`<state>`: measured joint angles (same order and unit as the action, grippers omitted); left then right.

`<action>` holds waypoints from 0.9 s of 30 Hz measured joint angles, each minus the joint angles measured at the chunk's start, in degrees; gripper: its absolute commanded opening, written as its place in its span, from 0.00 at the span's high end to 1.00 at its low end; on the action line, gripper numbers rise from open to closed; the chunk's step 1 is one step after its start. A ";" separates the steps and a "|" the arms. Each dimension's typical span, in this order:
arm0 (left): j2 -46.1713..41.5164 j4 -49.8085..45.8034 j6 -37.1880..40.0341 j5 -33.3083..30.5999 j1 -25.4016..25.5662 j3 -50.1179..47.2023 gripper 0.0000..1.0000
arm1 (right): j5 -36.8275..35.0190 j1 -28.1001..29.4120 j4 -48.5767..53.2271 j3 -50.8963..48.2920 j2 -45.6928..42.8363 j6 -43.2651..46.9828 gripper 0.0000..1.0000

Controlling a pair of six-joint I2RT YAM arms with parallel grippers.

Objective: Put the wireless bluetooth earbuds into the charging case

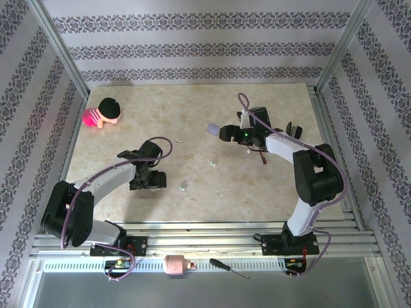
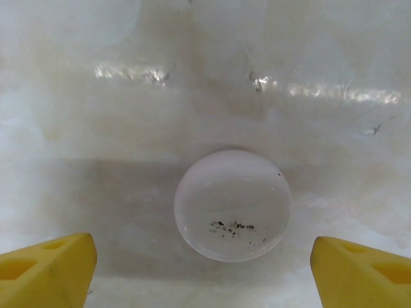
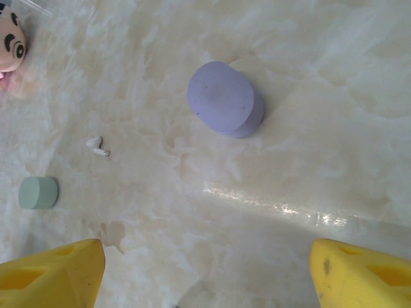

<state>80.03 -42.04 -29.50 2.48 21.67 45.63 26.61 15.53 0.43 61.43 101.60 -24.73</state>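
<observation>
Only the yellow tips of the left gripper [image 2: 202, 263] show at the left wrist view's bottom corners, cut off and spread wide; a white charging case [image 2: 231, 205], dark-specked, lies free between them. The left arm bends low over the table's [image 1: 192, 109] near-left part. The right arm reaches to mid-table, right gripper [image 3: 205, 266] fingers apart over bare marble, facing a lavender charging case [image 3: 225, 98]. Beyond lie one white earbud [image 3: 97, 146], a pale green case [image 3: 38, 192] and, toward the far-left corner, a doll [image 3: 9, 42] cropped by the frame

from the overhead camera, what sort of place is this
Probably a robot test cell, not a home: patterned panel walls in an aluminium frame box in a marble-look tabletop, with a left arm and right arm bolted to rails at its near edge.
</observation>
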 measured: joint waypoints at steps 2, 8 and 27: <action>0.35 0.66 -0.35 0.66 0.00 -0.09 0.20 | 0.68 0.00 -0.35 0.00 -0.07 -0.48 0.18; 2.38 3.93 -0.81 2.56 0.00 -0.55 0.29 | 1.92 0.00 -0.76 0.00 -0.33 -1.01 0.18; 4.74 5.25 -0.76 3.13 0.09 -1.95 0.52 | 3.26 0.00 -0.85 0.07 -0.44 -2.12 0.19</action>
<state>84.77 -36.80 -30.26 5.61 21.76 43.68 29.87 15.53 -0.43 61.49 101.16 -26.85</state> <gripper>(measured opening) 0.488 0.808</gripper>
